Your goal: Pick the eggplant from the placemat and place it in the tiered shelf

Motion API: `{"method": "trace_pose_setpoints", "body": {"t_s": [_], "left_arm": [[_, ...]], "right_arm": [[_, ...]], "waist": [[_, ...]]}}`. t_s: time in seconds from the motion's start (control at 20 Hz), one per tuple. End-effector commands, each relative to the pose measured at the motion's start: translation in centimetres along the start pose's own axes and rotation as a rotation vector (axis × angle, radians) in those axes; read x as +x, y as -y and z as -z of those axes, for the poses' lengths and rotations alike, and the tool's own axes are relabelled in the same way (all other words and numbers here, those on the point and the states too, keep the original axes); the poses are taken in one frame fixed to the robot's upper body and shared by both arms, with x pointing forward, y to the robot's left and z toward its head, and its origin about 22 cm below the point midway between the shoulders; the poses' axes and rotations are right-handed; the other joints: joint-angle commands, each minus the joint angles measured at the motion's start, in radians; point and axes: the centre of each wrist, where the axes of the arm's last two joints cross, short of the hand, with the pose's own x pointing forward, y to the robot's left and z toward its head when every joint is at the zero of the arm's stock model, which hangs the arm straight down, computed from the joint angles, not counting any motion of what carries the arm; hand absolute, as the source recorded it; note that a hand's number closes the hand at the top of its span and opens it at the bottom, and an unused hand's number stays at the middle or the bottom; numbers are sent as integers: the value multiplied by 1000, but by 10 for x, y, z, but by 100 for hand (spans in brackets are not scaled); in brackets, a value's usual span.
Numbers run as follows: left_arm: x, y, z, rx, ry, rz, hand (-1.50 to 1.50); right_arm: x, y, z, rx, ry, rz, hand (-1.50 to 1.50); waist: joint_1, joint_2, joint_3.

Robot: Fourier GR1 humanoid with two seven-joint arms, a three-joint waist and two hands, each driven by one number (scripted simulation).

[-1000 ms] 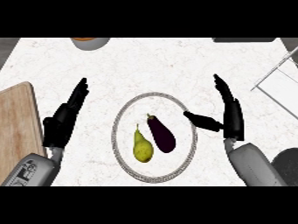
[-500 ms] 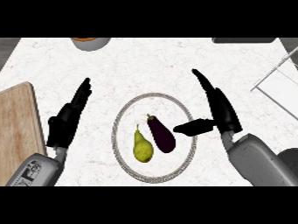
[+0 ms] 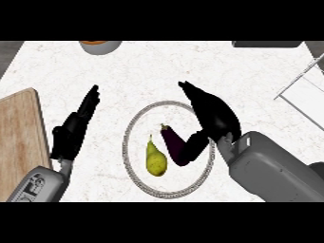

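Right hand (image 3: 212, 114) open over the mat (image 3: 138, 124), thumb at the eggplant (image 3: 176, 147) lying beside the pear (image 3: 155, 157), left hand (image 3: 74, 129) open and resting at left; risk: closing off-centre rolls eggplant into pear.

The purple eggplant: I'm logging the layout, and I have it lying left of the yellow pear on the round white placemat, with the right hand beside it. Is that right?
One thing is off. In the head view the purple eggplant lies right of the yellow pear, not left. Both rest on the round white placemat, and the right hand is beside the eggplant, its thumb reaching the eggplant's right side.
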Motion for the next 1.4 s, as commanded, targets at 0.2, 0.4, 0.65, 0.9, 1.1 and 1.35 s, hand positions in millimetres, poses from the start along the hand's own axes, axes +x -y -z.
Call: {"method": "trace_pose_setpoints", "body": {"t_s": [0.2,0.4,0.65,0.9,1.1,1.35], "left_arm": [[1,13,2,9,4,-4,0],[-5,-16,3,10,-9,-11,0],[1,-10,-7,1,12,15,0],[11,-17,-9,-8,10,5,0],[3,-1,5,15,11,-19,0],[-17,-2,0,-2,15,13,0]], "right_arm": [[46,-2,-21,88,-116,-227,-150],[70,-22,-17,87,-122,-219,-150],[69,-34,-37,63,-99,-196,-150],[83,-36,-24,30,-145,-221,-150],[75,-59,-18,25,-135,-209,-150],[73,-66,-26,33,-132,-218,-150]], "waist": [[-8,3,2],[-3,5,2],[-5,3,3],[3,2,3],[-5,6,2],[-6,5,2]]}}
